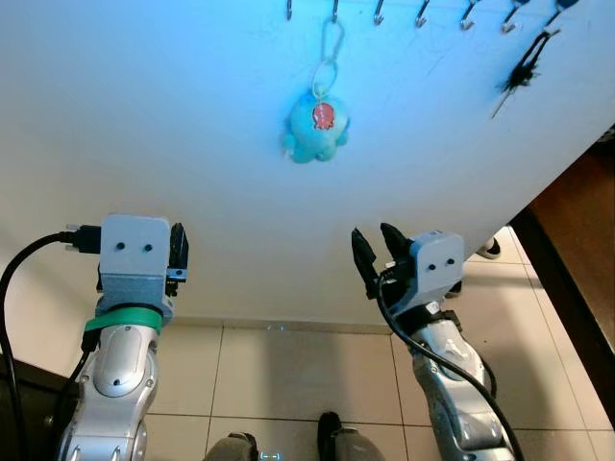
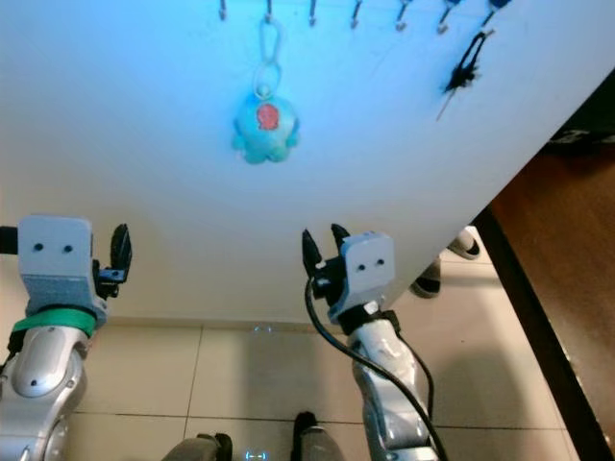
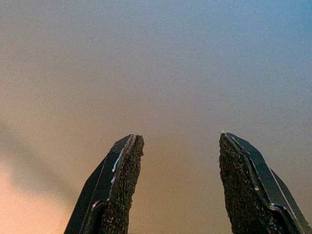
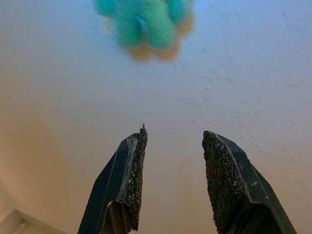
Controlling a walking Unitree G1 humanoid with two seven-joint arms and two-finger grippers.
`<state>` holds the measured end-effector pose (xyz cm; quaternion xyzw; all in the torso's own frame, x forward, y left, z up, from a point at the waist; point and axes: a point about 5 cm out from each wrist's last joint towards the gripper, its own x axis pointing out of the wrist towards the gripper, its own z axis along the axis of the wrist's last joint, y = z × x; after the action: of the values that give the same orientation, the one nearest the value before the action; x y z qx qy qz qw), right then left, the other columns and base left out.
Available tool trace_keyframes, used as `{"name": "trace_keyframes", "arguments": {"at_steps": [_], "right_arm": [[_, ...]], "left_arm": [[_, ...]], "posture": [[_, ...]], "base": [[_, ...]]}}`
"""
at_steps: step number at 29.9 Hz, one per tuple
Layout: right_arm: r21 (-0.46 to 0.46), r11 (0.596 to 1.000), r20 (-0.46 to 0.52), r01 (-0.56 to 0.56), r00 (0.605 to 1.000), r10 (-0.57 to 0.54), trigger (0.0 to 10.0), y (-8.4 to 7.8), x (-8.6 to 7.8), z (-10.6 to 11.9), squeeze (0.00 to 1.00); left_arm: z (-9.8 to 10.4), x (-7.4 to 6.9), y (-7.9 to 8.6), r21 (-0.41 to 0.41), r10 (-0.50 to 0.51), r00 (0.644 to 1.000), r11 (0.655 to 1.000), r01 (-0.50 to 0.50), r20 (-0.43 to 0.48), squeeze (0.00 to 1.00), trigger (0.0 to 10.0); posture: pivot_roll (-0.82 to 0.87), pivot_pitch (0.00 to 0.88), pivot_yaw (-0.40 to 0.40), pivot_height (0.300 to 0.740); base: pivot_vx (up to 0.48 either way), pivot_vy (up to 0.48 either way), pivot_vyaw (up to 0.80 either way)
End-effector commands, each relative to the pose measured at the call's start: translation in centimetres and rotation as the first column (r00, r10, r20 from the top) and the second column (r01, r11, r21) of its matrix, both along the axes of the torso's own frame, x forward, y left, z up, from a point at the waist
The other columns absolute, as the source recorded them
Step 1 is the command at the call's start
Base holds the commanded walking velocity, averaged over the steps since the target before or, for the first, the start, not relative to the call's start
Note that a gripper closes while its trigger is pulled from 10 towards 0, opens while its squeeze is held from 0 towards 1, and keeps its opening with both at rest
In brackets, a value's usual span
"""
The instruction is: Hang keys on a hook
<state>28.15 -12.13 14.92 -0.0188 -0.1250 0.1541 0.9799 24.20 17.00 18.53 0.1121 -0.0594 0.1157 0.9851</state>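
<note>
The keys [image 1: 320, 123], a teal plush charm on a metal loop, hang from a hook [image 1: 334, 13] on the white wall [image 1: 144, 115], above and well apart from both jaws. Left gripper [image 1: 178, 252]: jaws parted, empty. Right gripper [image 1: 377, 252]: jaws parted, empty, below the charm.

A plain white wall [image 1: 192, 115] takes up most of the scene, tinted blue toward its top. Below the wall lies a floor of pale tiles [image 1: 288, 375] with thin grout lines. Right of the wall stands a dark brown wooden surface [image 1: 577, 230].
</note>
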Motion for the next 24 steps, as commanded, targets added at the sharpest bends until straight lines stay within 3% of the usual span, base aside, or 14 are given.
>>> {"name": "trace_keyframes", "arguments": {"at_steps": [1, 24], "right_arm": [[-0.005, 1.0, -0.021, 0.003, 1.0, -0.003, 10.0, 0.01, -0.2, -0.71, 0.0], [-0.005, 1.0, -0.016, 0.002, 1.0, -0.003, 10.0, 0.22, 0.1, -0.78, 0.0]], "left_arm": [[-0.1, -0.18, 0.17, 0.011, 0.011, 1.0, 1.0, -0.011, -0.007, 0.0, 10.0], [-0.2, 0.2, -0.03, 0.023, -0.004, 1.0, 1.0, 0.004, -0.007, 0.0, 10.0]], "posture": [[0.13, 0.093, 0.048, 0.74], [0.13, 0.1, 0.05, 0.74]], "base": [[-0.334, 0.0, 0.0], [-0.332, 0.0, 0.0]]}}
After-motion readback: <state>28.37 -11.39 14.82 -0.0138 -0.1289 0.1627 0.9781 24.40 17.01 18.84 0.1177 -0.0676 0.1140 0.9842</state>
